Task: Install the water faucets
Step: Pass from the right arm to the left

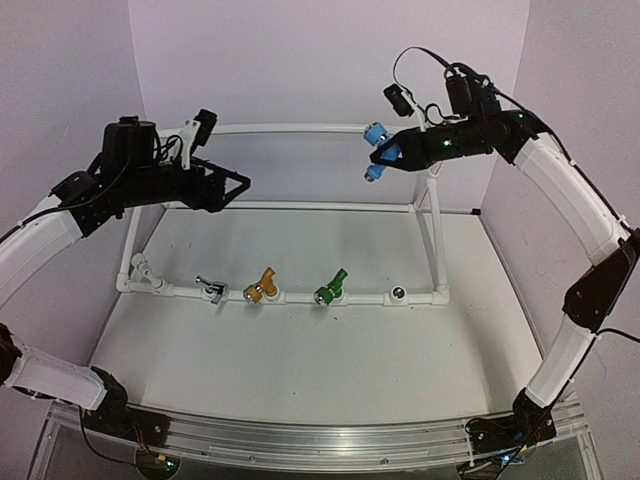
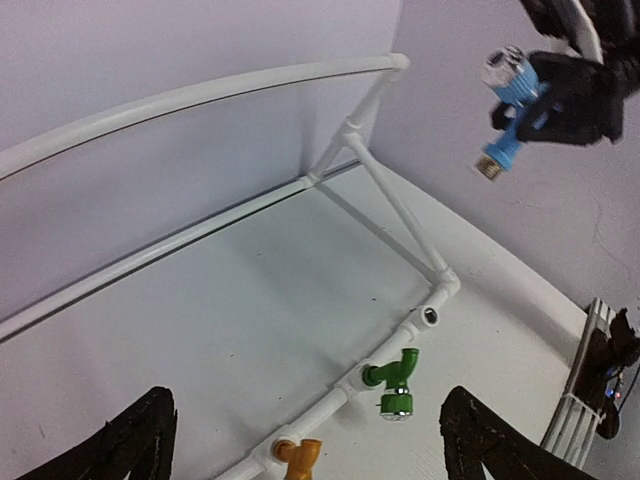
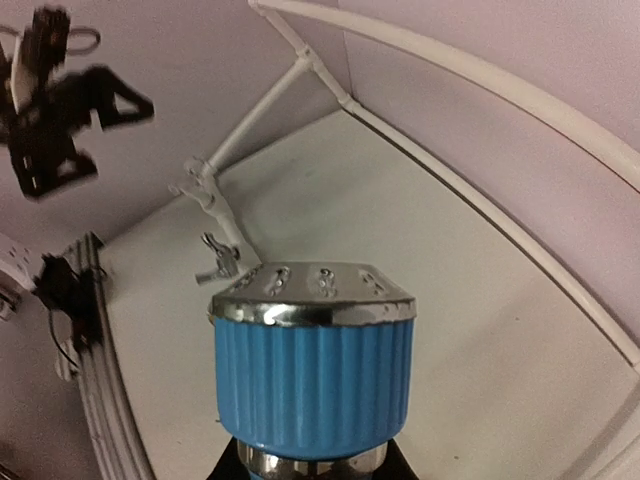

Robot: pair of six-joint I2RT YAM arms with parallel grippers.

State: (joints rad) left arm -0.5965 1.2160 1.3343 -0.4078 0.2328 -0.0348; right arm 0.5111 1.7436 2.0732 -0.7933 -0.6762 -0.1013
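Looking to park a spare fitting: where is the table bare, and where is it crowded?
Bare: the white table between the white front pipe and the aluminium base rail, and the strip inside the pipe frame behind that pipe. Crowded: along the front pipe, where the silver faucet, yellow faucet and green faucet sit in a row.
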